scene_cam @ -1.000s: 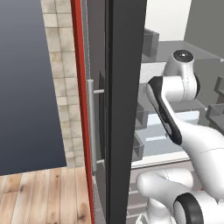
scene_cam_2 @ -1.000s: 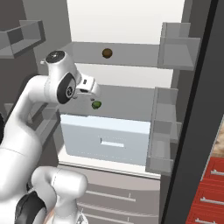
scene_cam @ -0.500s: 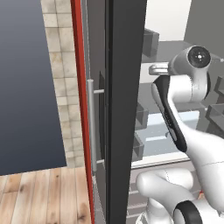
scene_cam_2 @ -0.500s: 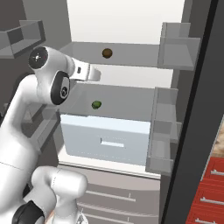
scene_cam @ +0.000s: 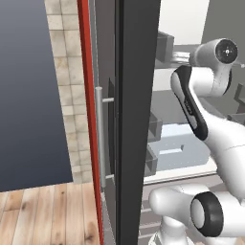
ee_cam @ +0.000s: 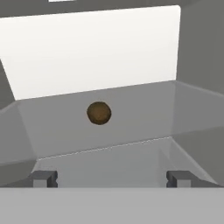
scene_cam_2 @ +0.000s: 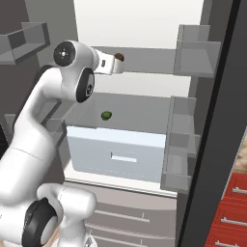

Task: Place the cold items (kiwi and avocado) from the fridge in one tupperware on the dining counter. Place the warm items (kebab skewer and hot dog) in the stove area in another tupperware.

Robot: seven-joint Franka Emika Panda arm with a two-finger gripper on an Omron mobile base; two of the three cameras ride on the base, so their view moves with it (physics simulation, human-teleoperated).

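Risen hand (ee_cam: 112, 178) faces round brown kiwi (ee_cam: 99, 113).

No readable text, label, brand, number or sign appears anywhere; the fridge door (scene_cam: 134, 119), shelves (ee_cam: 109, 127) and drawer (scene_cam_2: 116, 154) are plain; the tiled wall (scene_cam: 67, 95) bears no marking.

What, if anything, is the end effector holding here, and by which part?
Nothing is held. The end effector is open and empty, pointing at the kiwi on the upper fridge shelf, apart from it.
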